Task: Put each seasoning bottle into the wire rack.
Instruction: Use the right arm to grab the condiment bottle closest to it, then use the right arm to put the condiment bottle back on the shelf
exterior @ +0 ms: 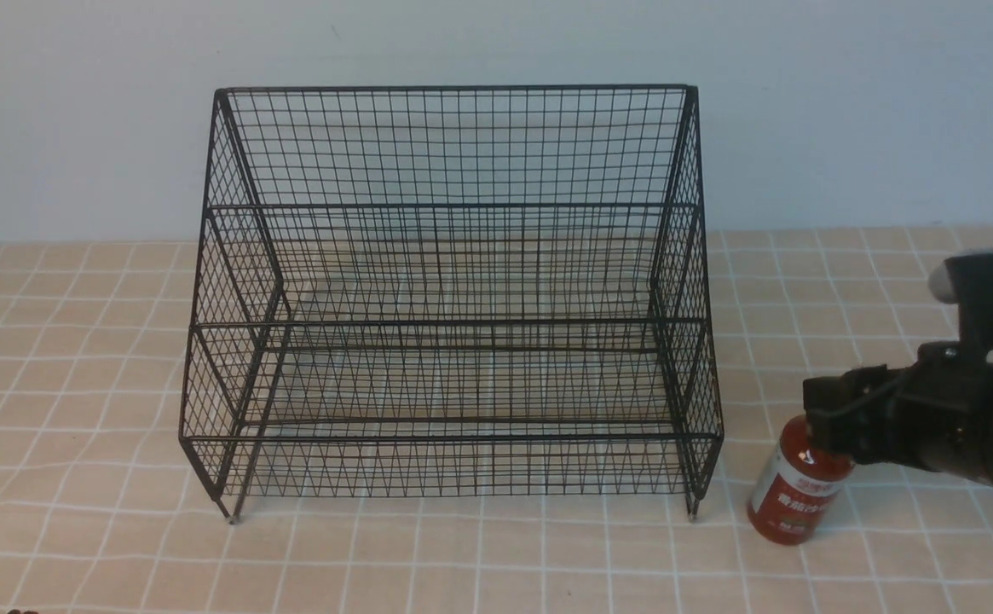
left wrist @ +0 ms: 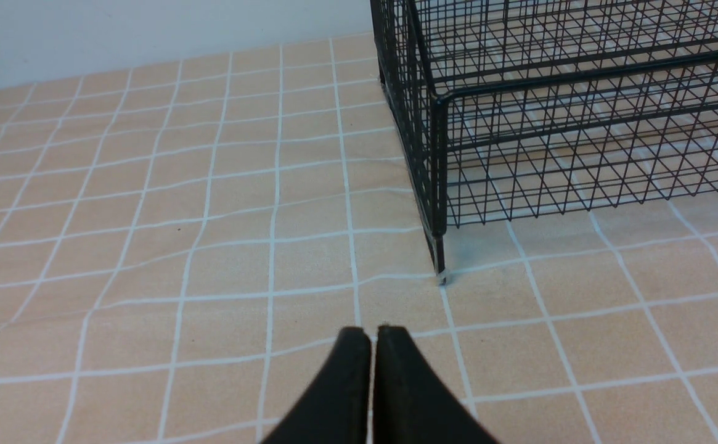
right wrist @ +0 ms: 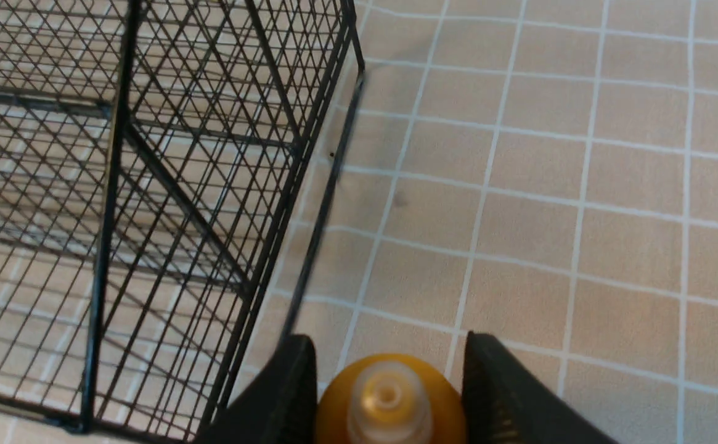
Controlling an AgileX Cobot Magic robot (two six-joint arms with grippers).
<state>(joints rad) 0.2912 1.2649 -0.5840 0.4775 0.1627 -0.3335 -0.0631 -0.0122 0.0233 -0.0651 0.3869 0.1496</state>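
Note:
The seasoning bottle (exterior: 794, 499) stands on the tablecloth just right of the wire rack's (exterior: 453, 439) front right foot, leaning slightly. It holds red sauce and has a white-and-red label. My right gripper (exterior: 828, 426) reaches in from the right and is shut on the bottle's top. In the right wrist view both fingers (right wrist: 300, 382) press against the yellow cap (right wrist: 389, 401) on either side, gripper (right wrist: 389, 338). The rack holds nothing. My left gripper (left wrist: 371, 333) is shut and empty, low over the cloth near the rack's front left foot (left wrist: 440, 274).
The checked beige tablecloth (exterior: 78, 384) covers the table. A pale wall (exterior: 78, 128) rises behind the rack. The rack's mesh side (right wrist: 112, 185) is close beside the held bottle.

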